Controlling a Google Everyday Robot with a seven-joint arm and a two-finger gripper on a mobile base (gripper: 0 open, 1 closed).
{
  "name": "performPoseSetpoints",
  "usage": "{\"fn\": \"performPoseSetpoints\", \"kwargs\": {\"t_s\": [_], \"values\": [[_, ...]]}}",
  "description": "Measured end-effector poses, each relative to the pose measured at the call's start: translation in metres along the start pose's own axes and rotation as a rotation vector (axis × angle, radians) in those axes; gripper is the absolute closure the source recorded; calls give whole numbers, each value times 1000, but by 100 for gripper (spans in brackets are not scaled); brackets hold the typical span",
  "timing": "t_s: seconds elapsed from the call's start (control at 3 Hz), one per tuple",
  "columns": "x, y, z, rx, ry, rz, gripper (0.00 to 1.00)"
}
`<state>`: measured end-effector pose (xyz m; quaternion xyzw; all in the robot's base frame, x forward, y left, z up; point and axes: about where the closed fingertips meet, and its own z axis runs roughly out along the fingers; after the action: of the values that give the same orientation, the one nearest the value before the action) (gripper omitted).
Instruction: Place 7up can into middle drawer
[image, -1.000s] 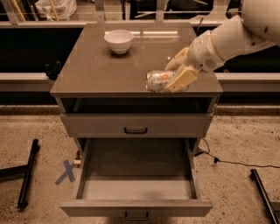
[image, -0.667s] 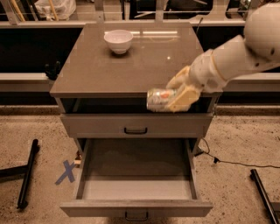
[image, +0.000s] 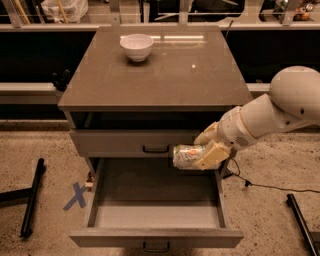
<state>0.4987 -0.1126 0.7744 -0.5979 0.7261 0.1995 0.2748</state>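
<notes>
The 7up can (image: 186, 156) is a pale white-green can, lying sideways in my gripper (image: 202, 152). The gripper is shut on it and holds it in the air over the right rear part of the middle drawer (image: 155, 212). That drawer is pulled wide open, with a smooth grey floor, tall side walls and a small dark handle at the front. My white arm (image: 270, 115) reaches in from the right.
A white round bowl (image: 136, 46) stands at the back of the brown cabinet top (image: 160, 70). A shut grey drawer front with a black handle (image: 155, 148) is above the open drawer. A blue X (image: 76, 196) and black bars lie on the floor.
My gripper has carried the can down from above the cabinet top's front right edge to in front of the upper drawer, over the open middle drawer.
</notes>
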Motion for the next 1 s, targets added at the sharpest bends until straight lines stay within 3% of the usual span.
{"fn": "performPoseSetpoints", "kwargs": {"t_s": [0.33,0.67,1.0], "values": [[0,0,0,0,0,0,100],[21,3,20,-8,20,47,100],[61,7,61,-4,15,115,100]]}}
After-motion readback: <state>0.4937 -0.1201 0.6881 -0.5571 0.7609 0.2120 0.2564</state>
